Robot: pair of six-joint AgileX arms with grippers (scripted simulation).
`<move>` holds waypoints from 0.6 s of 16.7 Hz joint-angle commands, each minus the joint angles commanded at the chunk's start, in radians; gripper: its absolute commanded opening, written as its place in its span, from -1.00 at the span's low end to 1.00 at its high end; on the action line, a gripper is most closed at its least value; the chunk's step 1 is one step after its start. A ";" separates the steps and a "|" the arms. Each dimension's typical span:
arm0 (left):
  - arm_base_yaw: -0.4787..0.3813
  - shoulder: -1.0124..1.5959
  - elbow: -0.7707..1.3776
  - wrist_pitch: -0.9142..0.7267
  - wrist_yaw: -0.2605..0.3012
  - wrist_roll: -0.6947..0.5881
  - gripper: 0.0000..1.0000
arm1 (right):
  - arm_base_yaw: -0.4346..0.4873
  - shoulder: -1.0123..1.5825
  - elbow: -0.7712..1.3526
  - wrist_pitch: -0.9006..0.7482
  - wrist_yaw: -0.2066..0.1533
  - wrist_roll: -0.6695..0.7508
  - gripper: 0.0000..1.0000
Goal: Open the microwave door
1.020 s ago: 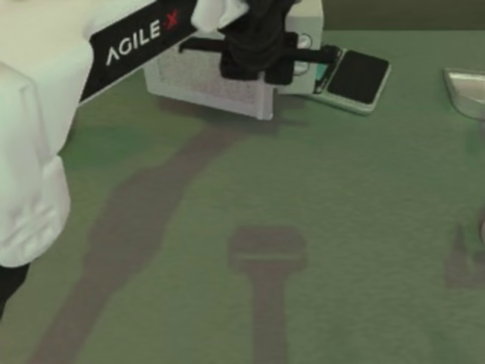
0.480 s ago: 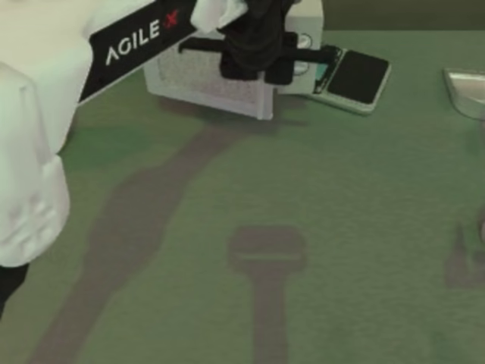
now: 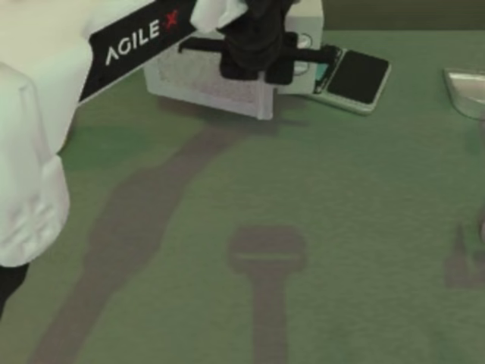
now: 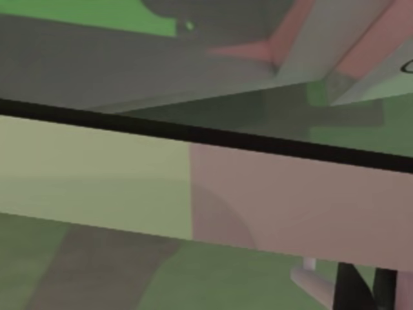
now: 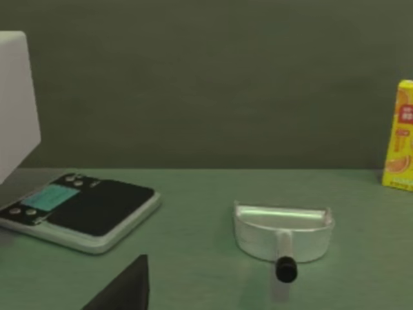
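One arm does all the work: the left tool [image 3: 258, 49] sits at the upper middle of the top view, right over the front of the microwave [image 3: 307, 30], which stands at the far edge of the desk [image 3: 318, 212]. The microwave door [image 3: 216, 87] looks swung out a bit at its right edge, so I'd guess the tool is placed there to hook or pull that free edge. Whether its fingers are closed on the door, I can't tell; the wrist blocks them from above, and the left wrist view is just close-up flat panels.

Just right of the microwave lies the scale [image 3: 352, 80], then a metal dustpan [image 5: 282, 232] further right, and a juice carton [image 5: 400, 135] at the right wrist view's right edge. The right arm is parked out of the top view.
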 joint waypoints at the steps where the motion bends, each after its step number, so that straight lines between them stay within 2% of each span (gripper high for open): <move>1: -0.008 0.005 -0.002 0.000 0.005 -0.004 -1.00 | 0.000 0.000 0.000 0.000 0.000 0.000 1.00; 10: 0.016 -0.112 -0.184 0.092 0.057 0.108 -1.00 | 0.000 0.000 0.000 0.000 0.000 0.000 1.00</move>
